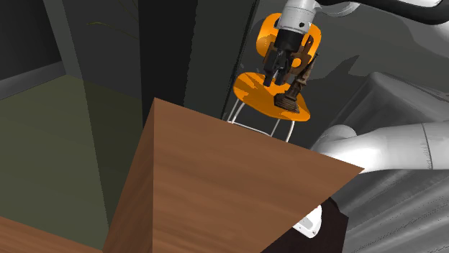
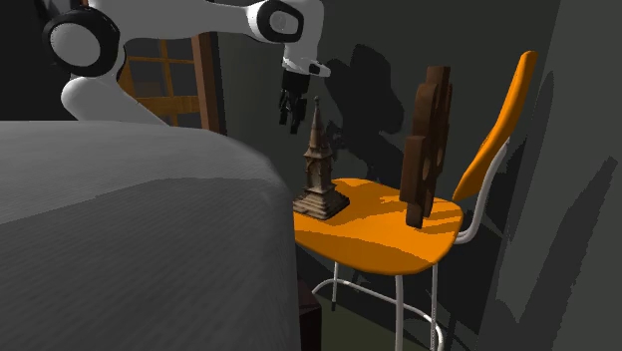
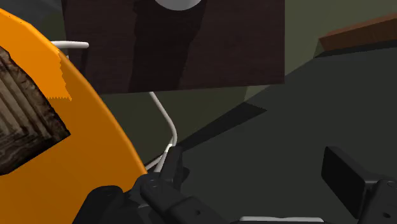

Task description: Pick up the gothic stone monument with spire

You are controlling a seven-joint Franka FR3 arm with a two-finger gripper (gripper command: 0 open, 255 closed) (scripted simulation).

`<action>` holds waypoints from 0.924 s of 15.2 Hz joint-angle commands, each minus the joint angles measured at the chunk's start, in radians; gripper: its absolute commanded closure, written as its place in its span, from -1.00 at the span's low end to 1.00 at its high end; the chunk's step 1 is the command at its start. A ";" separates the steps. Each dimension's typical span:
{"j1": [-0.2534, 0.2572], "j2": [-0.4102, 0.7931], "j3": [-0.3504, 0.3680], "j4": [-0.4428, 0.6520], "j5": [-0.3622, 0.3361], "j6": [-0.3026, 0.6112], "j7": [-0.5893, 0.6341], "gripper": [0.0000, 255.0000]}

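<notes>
Jaws: mine, spread wide, gripping nothing.
Monument (image 2: 319, 172): upright on orange chair (image 2: 384, 239), at my five o'clock, second exterior view.
Brown carving (image 2: 427, 150): at monument's three o'clock.

Shoulder view: high up, looking steeply down over a brown wooden top (image 1: 237, 180) that takes up the near ground, towards an orange chair (image 1: 252, 90) beyond its far corner; white arm (image 1: 388, 140) entering from the right edge.
Second exterior view: above the chair seat, looking slightly down onto it, looking across a grey rounded surface (image 2: 130, 239) in the foreground; close to the chair, seen side-on with its backrest to the right.
Wrist view: very near, aimed along the gripper (image 3: 257, 175) past the seat's rim to the dim floor.
Shared, shoulder and second exterior: chair, spired monument (image 2: 319, 170), gripper, from different sides.
Shared, all three: orange seat.
</notes>
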 commanded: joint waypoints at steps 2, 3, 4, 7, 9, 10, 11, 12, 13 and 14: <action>0.000 -0.006 -0.019 0.000 -0.029 -0.010 -0.042 -1.00; 0.000 -0.011 -0.038 0.000 -0.059 -0.019 -0.085 -1.00; 0.000 -0.015 -0.058 0.002 -0.089 -0.027 -0.127 -1.00; 0.002 -0.017 -0.116 0.014 -0.179 -0.043 -0.257 -1.00; 0.005 -0.013 -0.156 0.027 -0.239 -0.048 -0.344 -1.00; 0.007 -0.009 -0.175 0.036 -0.269 -0.048 -0.388 -1.00; 0.009 -0.003 -0.195 0.045 -0.298 -0.047 -0.432 -1.00; 0.012 0.004 -0.215 0.055 -0.326 -0.045 -0.476 -1.00; 0.015 0.012 -0.234 0.067 -0.354 -0.042 -0.519 -1.00; 0.018 0.021 -0.254 0.079 -0.381 -0.037 -0.563 -1.00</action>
